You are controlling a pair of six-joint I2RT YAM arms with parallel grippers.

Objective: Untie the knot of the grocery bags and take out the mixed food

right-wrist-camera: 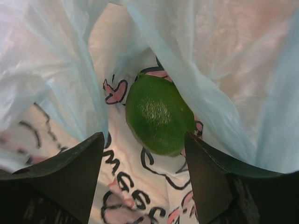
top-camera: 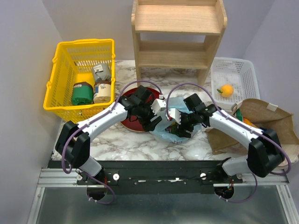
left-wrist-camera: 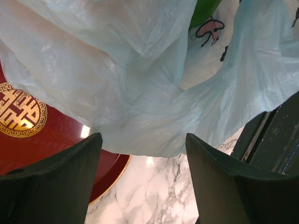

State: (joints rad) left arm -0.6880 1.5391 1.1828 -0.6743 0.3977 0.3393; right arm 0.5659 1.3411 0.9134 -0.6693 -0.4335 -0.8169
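Observation:
The light-blue translucent bag (top-camera: 169,122) lies on the marble next to a red plate (top-camera: 133,119). Its mouth is loose and open in the right wrist view (right-wrist-camera: 56,56). A green fruit (right-wrist-camera: 159,114) lies inside it on the printed plastic; it also shows in the left wrist view (left-wrist-camera: 203,10). My right gripper (top-camera: 180,130) is open inside the bag, its jaws (right-wrist-camera: 144,137) on either side just short of the fruit. My left gripper (top-camera: 152,122) is open and empty (left-wrist-camera: 142,140) at the bag's left edge (left-wrist-camera: 140,107). The brown paper bag (top-camera: 264,119) lies at the right. An orange fruit (top-camera: 226,89) sits in the white mesh tray (top-camera: 245,70).
A yellow basket (top-camera: 60,84) with wrapped jars stands at the back left. A wooden shelf (top-camera: 177,32) stands at the back middle. The red plate with a gold emblem (left-wrist-camera: 28,126) lies under the bag's left side. Orange and green items show at the paper bag's mouth (top-camera: 246,122).

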